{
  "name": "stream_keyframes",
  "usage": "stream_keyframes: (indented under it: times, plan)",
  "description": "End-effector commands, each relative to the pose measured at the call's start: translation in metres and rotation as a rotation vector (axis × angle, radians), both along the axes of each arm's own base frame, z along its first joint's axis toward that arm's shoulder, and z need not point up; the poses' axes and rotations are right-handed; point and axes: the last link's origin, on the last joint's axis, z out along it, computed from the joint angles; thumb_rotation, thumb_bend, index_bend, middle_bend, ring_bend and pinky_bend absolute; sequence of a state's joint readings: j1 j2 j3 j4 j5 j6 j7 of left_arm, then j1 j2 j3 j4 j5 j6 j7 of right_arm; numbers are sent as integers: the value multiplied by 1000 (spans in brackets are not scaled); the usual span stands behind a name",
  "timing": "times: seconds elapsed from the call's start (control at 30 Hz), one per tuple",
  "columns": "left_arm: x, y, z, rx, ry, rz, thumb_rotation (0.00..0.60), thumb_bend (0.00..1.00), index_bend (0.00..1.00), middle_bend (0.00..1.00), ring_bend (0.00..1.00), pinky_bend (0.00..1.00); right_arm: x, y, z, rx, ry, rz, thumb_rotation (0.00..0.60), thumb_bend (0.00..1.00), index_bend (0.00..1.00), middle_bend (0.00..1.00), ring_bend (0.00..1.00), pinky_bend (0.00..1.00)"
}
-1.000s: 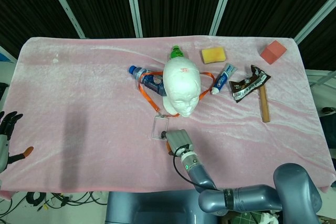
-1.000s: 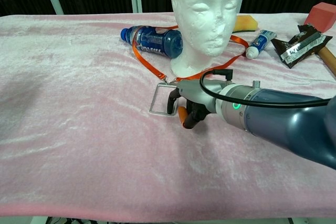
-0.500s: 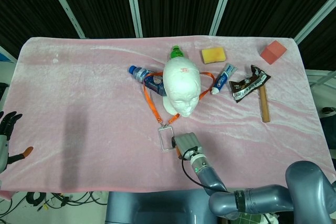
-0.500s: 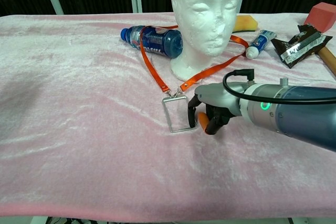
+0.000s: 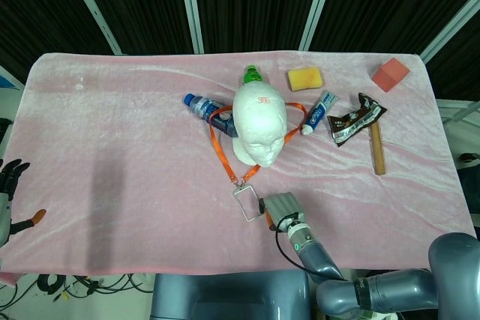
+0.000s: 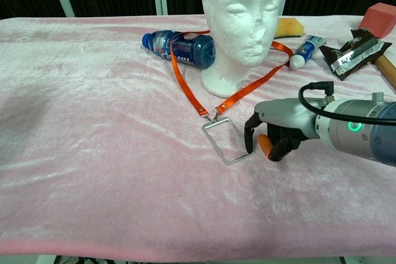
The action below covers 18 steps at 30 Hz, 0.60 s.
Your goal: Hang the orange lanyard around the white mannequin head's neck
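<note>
The white mannequin head [image 5: 259, 121] [image 6: 242, 17] stands upright mid-table. The orange lanyard [image 5: 220, 149] [image 6: 187, 86] runs behind its neck, over the blue bottle on one side, and both straps meet at a clip in front of the base. A clear badge holder [image 5: 247, 202] [image 6: 228, 141] hangs from the clip and lies flat on the cloth. My right hand [image 5: 281, 206] [image 6: 276, 132] is just right of it, fingers curled, pinching the holder's near right corner. My left hand [image 5: 9, 189] is off the table's left edge, fingers apart, holding nothing.
A blue bottle [image 5: 208, 110] [image 6: 179, 46] lies left of the head and a green-capped bottle [image 5: 253, 76] stands behind it. To the right are a yellow sponge [image 5: 304, 78], a toothpaste tube [image 5: 319, 112], a snack wrapper [image 5: 352, 121], a hammer [image 5: 377, 149] and a red block [image 5: 390, 73].
My right hand has slid right and toward the front edge, dragging the badge holder with it. The lanyard straps have pulled straighter in front of the head. The left hand stayed put.
</note>
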<state>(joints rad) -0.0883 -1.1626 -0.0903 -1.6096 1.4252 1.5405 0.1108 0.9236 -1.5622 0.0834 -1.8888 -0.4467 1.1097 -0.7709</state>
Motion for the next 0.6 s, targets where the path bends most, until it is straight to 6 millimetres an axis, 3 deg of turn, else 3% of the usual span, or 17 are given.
stream_keyframes:
  times: [0.03,0.3,0.37,0.6]
  plan:
    - [0,0,0,1,0,2,600,92,165,126,0,3,-5,1,3,-3,5,-6,600,816,422,987,1000,1000]
    - [0,0,2,10,-1,5,600,93,164,126,0,2,-19,1,14,-17,18,-29,600,815,420,987,1000,1000]
    - [0,0,2,10,0,5,600,93,164,126,0,3,-19,0,18,-26,1,-37,600,790,381,986,1000,1000]
    - [-1,1,-1,-3,6,6,600,93,165,126,0,2,-11,-15,55,-121,-161,-68,600,434,107,922,981,1000]
